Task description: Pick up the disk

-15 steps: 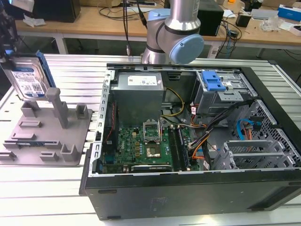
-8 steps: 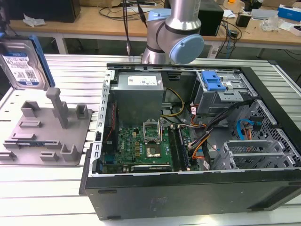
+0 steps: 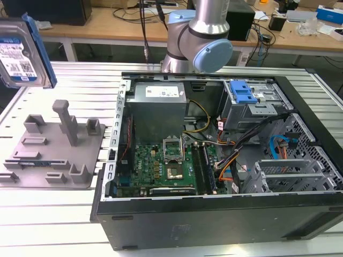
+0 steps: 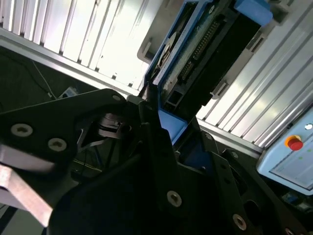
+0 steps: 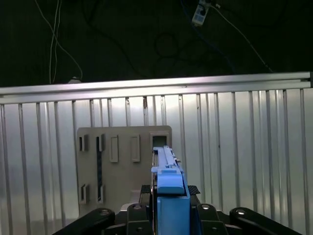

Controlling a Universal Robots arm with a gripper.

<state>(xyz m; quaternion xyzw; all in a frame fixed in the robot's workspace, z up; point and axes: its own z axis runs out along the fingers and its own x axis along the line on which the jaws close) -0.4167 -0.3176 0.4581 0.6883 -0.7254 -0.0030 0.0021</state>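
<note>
Ribbed aluminium table (image 3: 69, 214) fills most of the exterior view; wooden benches (image 3: 107, 27) with cables and boxes run behind it. Open black PC case (image 3: 225, 214) lies on its side on the table, with green motherboard (image 3: 161, 166), grey power supply (image 3: 158, 110) and a metal drive cage (image 3: 257, 107) with a blue latch (image 3: 242, 92) inside. Robot arm base (image 3: 201, 37) stands just behind the case. Grey fixture tray (image 3: 53, 150) with upright posts sits on the table at the exterior view's left, apart from the case.

The disk (image 3: 21, 53) is up in the air at the exterior view's top left, above the tray, touching neither tray nor table, tilted, label side to the camera. Label is white and blue with barcodes; print too small to read. Blue rail along its edge.

Second wrist view: gripper (image 4: 156, 115) fingers (image 4: 149, 132) closed onto the disk's blue-railed edge, circuit-board side showing. First wrist view: disk held edge-on over the tray (image 5: 124, 166). Red button (image 4: 294, 143) on a pale box at the table edge.
</note>
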